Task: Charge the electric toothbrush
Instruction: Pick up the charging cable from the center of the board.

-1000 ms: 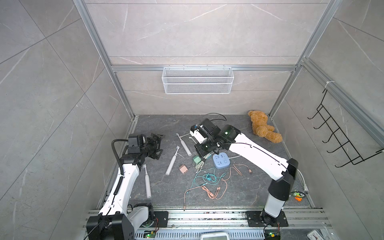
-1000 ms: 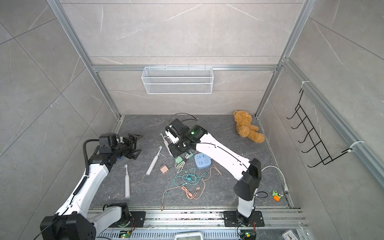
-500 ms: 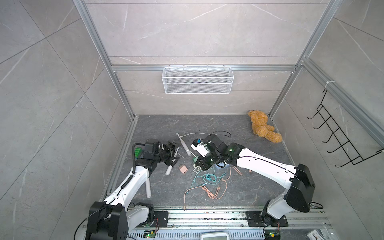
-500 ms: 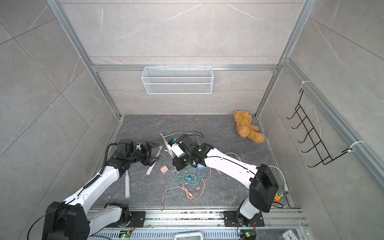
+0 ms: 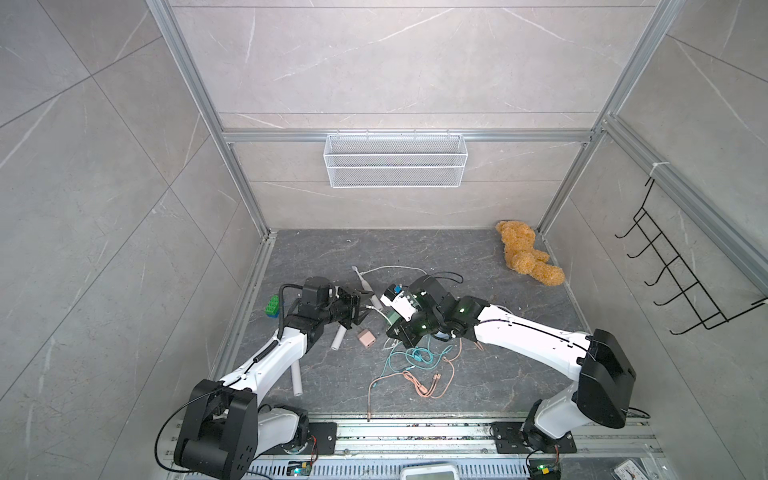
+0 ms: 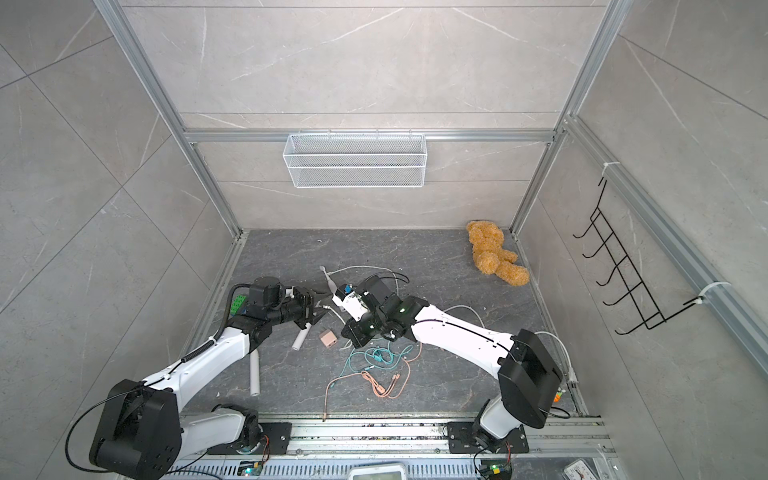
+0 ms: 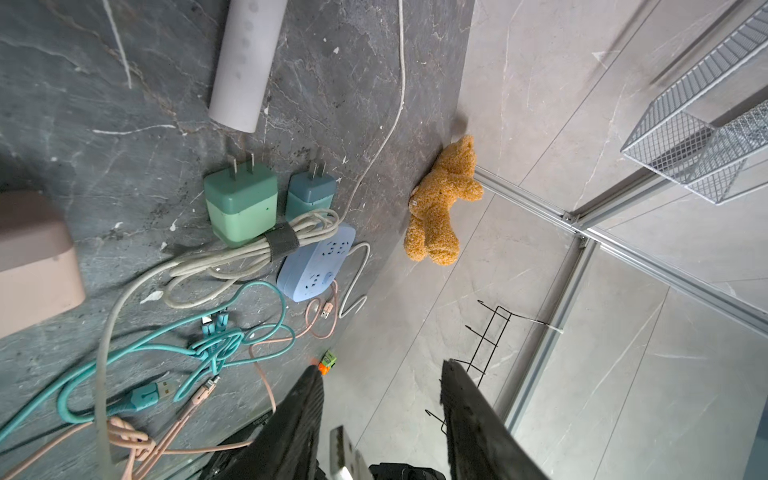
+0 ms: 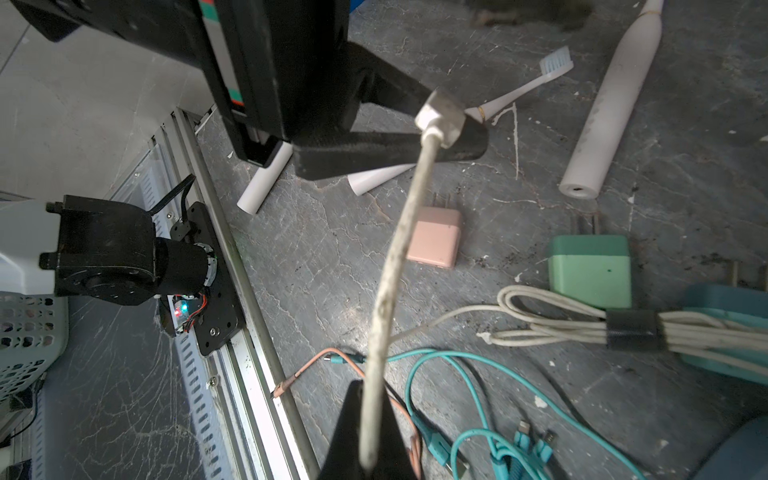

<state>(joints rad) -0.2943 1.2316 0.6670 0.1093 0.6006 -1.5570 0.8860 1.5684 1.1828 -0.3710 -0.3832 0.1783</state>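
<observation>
- Arms: both reach to the middle of the floor (image 5: pixel 457 270) and meet almost tip to tip. Your left gripper (image 5: pixel 365 309) faces your right gripper (image 8: pixel 365 415), with only a short run of cable between them.
- Brush (image 8: pixel 604 108): it lies flat just past the two grippers, towards the back wall.
  - Its long axis runs head to the back and base to the front, and the base ends just beside the green charger (image 8: pixel 590 270).
  - I take this one as the brush to charge.
  - A second brush (image 8: pixel 515 89) lies under your left gripper and a third brush (image 8: pixel 262 185) lies nearer the left arm's base. Nothing shows which brush is meant.
- Cable (image 8: pixel 395 257): your right gripper is clamped on it. From there it rises clear of the floor to your left gripper.
- Plug (image 8: pixel 441 118): it sits between the left jaws, which are partly closed around it. You cannot tell whether they are already pinching it. The left wrist view shows a gap between the fingers.
- Port (image 8: pixel 578 190): this is the point the next move depends on.
  - It opens at the brush's base, facing the chargers and the right arm's side and away from your left gripper.
  - Both grippers are near it, but the plug hangs above and to the side of it, not in line with the brush's axis.
  - My judgement is that you must bring the plug round to the base end and line it up with the brush before pushing it in.
</observation>
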